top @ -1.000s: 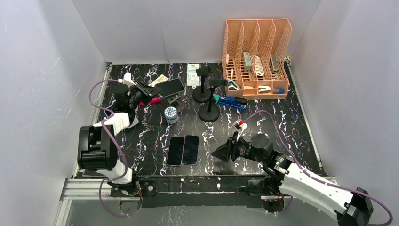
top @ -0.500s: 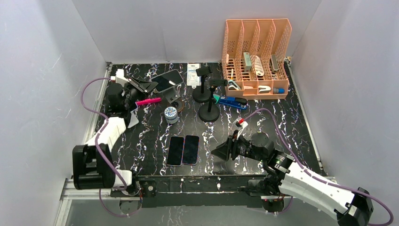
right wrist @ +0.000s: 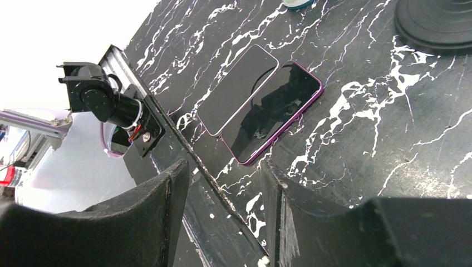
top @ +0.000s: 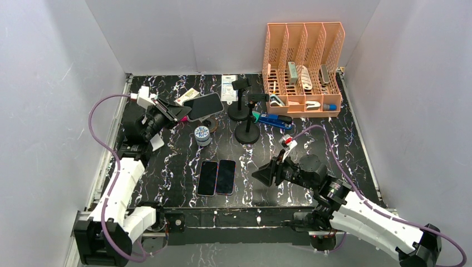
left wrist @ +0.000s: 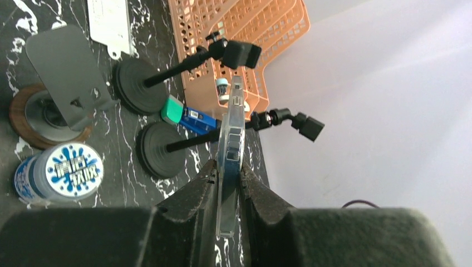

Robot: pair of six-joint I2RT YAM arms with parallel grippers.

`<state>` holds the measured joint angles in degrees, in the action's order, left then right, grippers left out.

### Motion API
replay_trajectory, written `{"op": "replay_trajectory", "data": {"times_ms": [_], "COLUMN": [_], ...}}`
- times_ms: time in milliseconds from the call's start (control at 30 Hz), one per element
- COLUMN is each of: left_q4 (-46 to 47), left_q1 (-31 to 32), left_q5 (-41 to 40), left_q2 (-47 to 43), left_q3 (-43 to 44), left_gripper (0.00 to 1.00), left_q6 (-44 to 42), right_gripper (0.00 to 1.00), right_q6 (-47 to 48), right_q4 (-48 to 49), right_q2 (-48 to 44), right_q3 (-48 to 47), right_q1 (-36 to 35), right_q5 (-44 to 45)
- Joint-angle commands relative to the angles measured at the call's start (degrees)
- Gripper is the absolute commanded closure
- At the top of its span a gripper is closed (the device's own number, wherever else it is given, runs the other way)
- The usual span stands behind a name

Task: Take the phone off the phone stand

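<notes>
Black, white-veined bench [top: 167,161], pale walls on three sides.

- Left gripper [left wrist: 227,173]: clamped on the phone [left wrist: 231,130], which shows edge-on between the fingers. Phone is held in the air toward the bench's far left corner.
- Phone stand [left wrist: 58,67]: back plate bare, nothing resting on it. It stands below and beside the raised phone, apart from it, with the blue-lidded jar [left wrist: 61,169] just beside it.
- Right gripper [right wrist: 222,189]: jaws apart, holding nothing, hovering near the near edge beside two phones [top: 216,177] lying flat.

Judgement: lift-off looks done. What remains is probably carrying the phone clear and setting it down flat.
</notes>
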<state>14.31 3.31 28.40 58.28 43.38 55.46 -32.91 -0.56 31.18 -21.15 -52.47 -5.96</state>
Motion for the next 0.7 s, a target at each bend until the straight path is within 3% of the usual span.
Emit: {"op": "replay_trajectory", "data": {"times_ms": [0,133,300,667], "left_q4": [-6.82,-15.85,-16.44,-15.49], "left_q1": [2.35,5.12,8.62,12.83], "left_q5": [0.33,1.79,3.39,12.1], "left_q2": [-6.53,-9.84,-13.04,-13.8], "left_q3": [2.32,0.71,-5.09,-7.06], "left_gripper": [1.0,1.0,1.0,1.0], "left_q6": [-4.6,-10.12,-9.32,-14.07], "right_gripper": [0.42,0.42,0.39,0.31], "right_q6": [1.88,0.58,-0.18,5.4], "right_q4": [-1.49,-3.52,-0.22,-3.32], "right_q2": [0.59,-0.3,-3.75,2.75], "right_q3": [-3.75,-4.02,-0.69,-6.6], "right_q1": [0.15,0.1,0.15,0.13], "right_q5": [3.03,8.87,13.75,7.0]}}
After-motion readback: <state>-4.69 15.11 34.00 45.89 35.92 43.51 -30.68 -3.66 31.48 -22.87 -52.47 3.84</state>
